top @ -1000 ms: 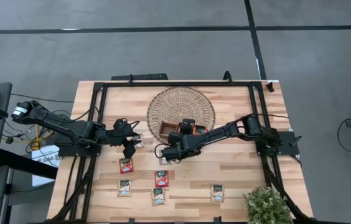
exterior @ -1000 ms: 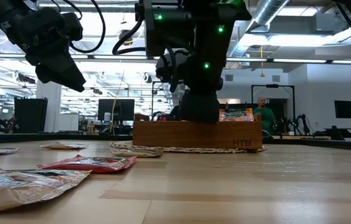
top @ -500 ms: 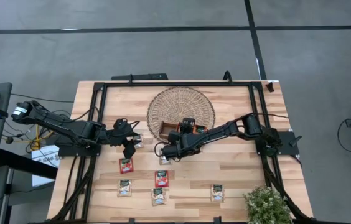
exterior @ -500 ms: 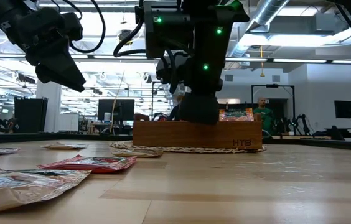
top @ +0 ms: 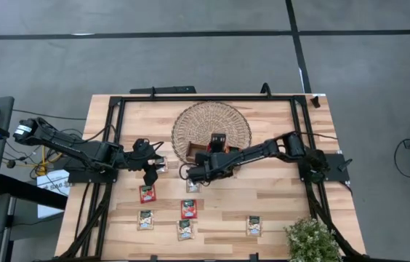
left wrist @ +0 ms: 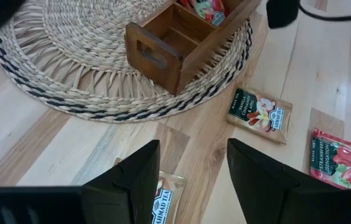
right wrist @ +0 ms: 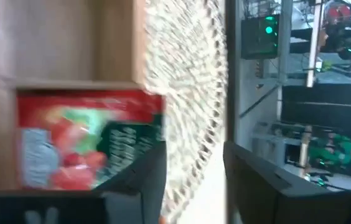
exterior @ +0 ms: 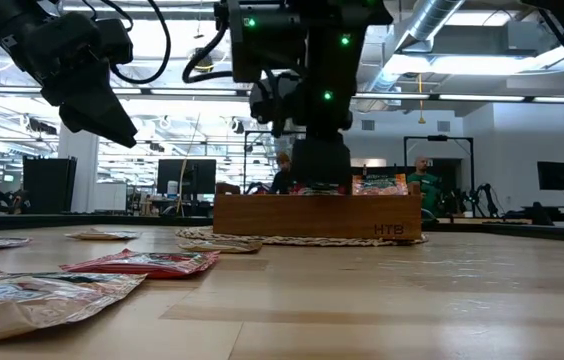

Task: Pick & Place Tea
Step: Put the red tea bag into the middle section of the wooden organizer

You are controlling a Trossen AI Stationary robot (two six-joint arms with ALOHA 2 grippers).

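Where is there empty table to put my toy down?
The bare wood right of the woven mat, running down to the plant, holds just one tea sachet. The front left is crowded: sachets lie scattered, with both arms above them.

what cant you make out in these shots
- High view: the tray interior, mostly covered by the right arm.
- Right wrist view: the red sachet print, blurred.
- Left wrist view: the sachet under the left gripper, cut off by the edge and its fingers.
- Low view: sachet labels, seen edge-on.
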